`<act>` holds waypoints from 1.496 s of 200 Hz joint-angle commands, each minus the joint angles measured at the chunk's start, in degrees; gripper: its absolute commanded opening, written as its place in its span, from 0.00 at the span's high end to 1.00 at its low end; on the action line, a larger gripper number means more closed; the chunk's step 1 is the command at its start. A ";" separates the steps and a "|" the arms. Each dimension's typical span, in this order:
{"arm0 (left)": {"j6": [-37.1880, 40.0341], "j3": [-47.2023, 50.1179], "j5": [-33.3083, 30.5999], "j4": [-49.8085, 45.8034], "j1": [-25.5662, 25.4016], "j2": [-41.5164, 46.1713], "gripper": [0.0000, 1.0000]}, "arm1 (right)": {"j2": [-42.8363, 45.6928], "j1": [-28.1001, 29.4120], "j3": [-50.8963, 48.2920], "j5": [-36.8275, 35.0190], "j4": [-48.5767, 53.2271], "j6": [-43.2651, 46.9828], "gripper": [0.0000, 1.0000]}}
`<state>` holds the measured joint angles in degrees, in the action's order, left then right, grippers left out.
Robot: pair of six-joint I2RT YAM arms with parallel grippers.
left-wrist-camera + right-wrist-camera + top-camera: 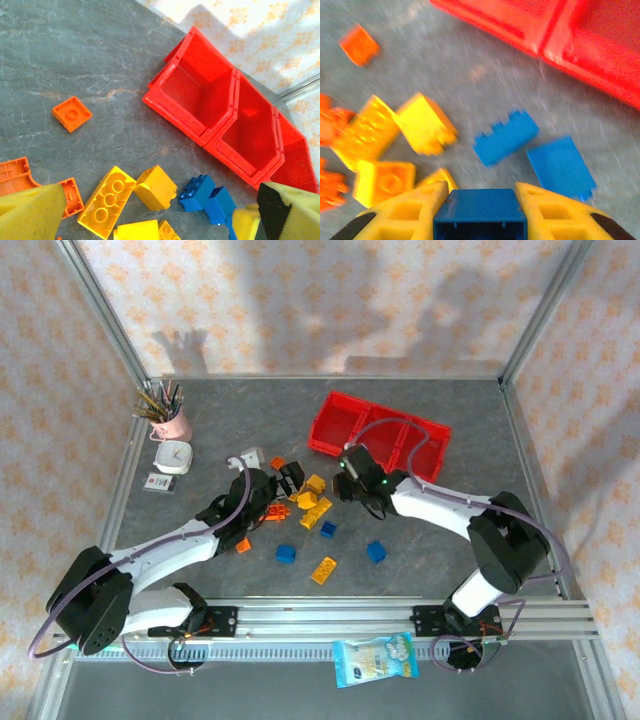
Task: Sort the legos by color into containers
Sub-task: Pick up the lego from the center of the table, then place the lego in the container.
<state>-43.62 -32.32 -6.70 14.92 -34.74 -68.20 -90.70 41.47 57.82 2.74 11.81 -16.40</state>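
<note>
Three joined red containers [378, 435] sit toward the far edge of the bench [420, 560], and the legos [312, 502] lie scattered at mid-bench, just in front of them. The right claw [480, 197] is clamped on a blue brick [480, 217] above the pile. The left claw [152, 210] hangs with jaws spread wide over yellow bricks [107, 200], holding nothing.

We have bright, even light, with soft shadows on the wall [300, 300] beyond the table's [470, 410] far edge. Our right wrist view is motion-blurred; the left is sharp.
</note>
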 commanded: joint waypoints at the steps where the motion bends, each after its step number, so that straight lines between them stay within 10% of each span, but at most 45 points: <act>1: 1.75 -2.38 -0.90 -2.63 1.50 2.22 0.01 | -0.82 -0.29 5.82 -3.42 1.66 1.52 0.83; 122: 5.86 -9.30 7.11 -4.63 12.33 -1.93 0.01 | -29.01 -10.45 37.45 -10.02 0.09 2.87 0.84; 179: 5.56 -10.31 7.95 -2.44 12.68 -5.07 0.01 | -36.94 -11.14 47.37 -15.13 1.89 5.77 0.69; 299: 5.26 -10.15 11.80 -4.23 12.68 -2.89 0.01 | -16.99 -10.63 29.16 -6.50 0.14 4.36 0.37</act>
<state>-38.94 -42.39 2.79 11.27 -22.35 -73.52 -116.20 30.70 93.08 -6.76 13.08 -10.70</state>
